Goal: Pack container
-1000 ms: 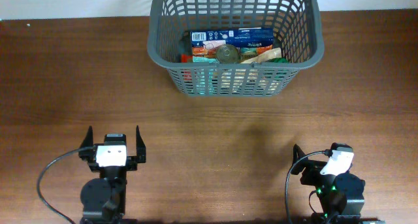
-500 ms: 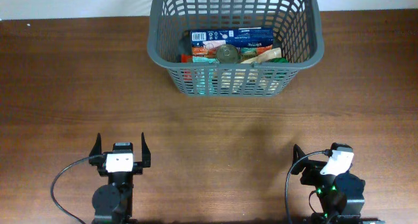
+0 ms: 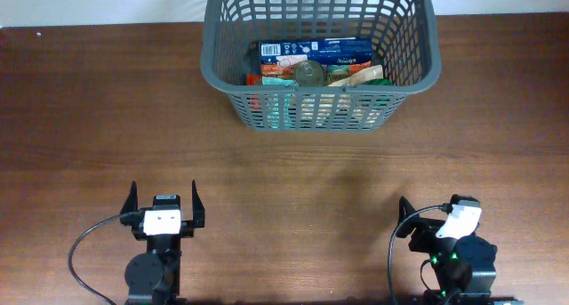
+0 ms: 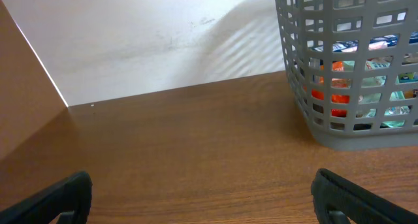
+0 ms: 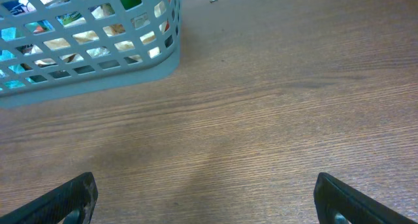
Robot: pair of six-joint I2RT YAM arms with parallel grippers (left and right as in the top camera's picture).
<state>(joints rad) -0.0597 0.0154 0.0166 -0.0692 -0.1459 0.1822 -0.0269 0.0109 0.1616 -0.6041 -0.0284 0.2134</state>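
Observation:
The container, a dark grey slotted basket, stands at the table's far middle. Inside lie a blue box, a round can and several colourful packets. My left gripper sits near the front edge at the left, open, with only bare wood between its fingers. At the front right my right gripper is also open and empty. The left wrist view has the container at the upper right, far beyond the left gripper. In the right wrist view the container lies upper left of the right gripper.
The brown wooden table stretches between the grippers and the basket. A white wall rises behind the table's far edge. Black cables loop beside each arm base.
The left arm moved down a little, then stayed still. The right arm and the basket have not moved.

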